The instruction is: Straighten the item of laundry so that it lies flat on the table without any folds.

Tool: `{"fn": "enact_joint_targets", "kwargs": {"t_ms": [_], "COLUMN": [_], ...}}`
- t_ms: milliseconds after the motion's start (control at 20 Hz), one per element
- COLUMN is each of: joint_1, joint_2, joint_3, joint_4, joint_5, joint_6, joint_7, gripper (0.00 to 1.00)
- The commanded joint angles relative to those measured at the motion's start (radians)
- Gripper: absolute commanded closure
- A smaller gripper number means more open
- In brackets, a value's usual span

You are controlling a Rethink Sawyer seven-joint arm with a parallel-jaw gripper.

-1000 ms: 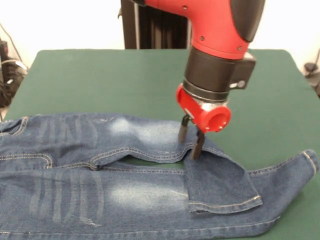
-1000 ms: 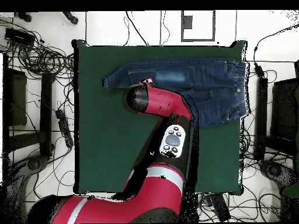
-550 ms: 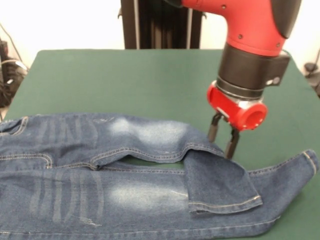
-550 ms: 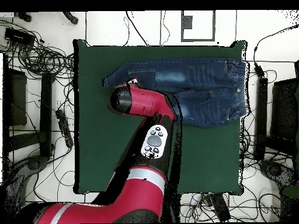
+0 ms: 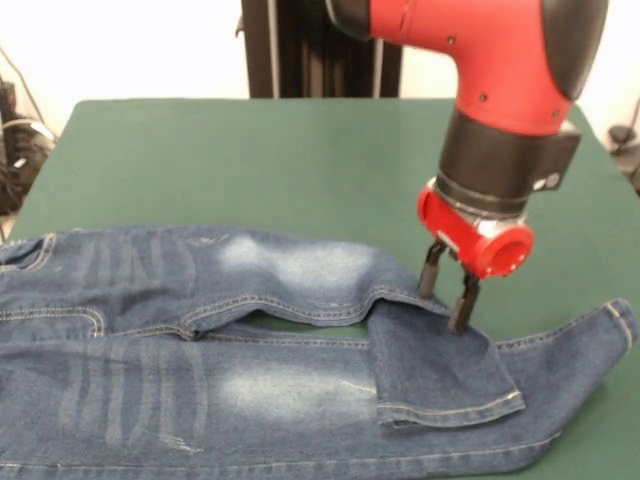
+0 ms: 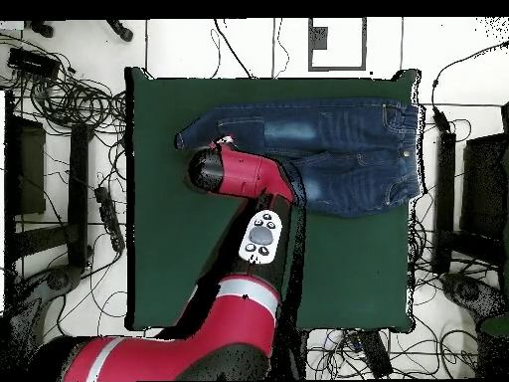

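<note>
One pair of jeans lies along the near side of the table, one leg's lower end folded across onto the other leg. Gripper stands at that fold's upper edge, fingers parted, grasping nothing, tips at the denim.

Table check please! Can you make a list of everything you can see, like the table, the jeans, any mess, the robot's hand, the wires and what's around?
Surface: green table, bare away from the jeans.
Job's things: jeans along one table edge; one leg's end folded across onto the other leg, so not flat yet.
Clutter: nothing seen on the table.
Grippers: gripper open, fingertips down at the fold's edge.
Cables: tangled wires on the floor around the table.
Surroundings: white floor, dark boxes beside the table.
</note>
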Motion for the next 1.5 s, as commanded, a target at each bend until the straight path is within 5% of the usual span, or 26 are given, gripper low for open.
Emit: {"fn": "enact_joint_targets", "kwargs": {"t_ms": [50, 600, 650, 1200, 1500], "joint_1": [-0.014, 0.007, 0.011, 0.009, 0.004], "joint_2": [0.125, 0.195, 0.197, 0.183, 0.055], "joint_3": [0.116, 0.068, 0.061, 0.067, 0.106], "joint_4": [-0.027, -0.088, -0.089, -0.077, 0.052], "joint_5": [0.058, 0.051, 0.051, 0.042, 0.047], "joint_6": [-0.068, -0.094, -0.094, -0.101, -0.087], "joint_7": [0.141, 0.146, 0.148, 0.129, 0.136], "gripper": [0.00, 0.00, 1.00, 1.00, 1.00]}}
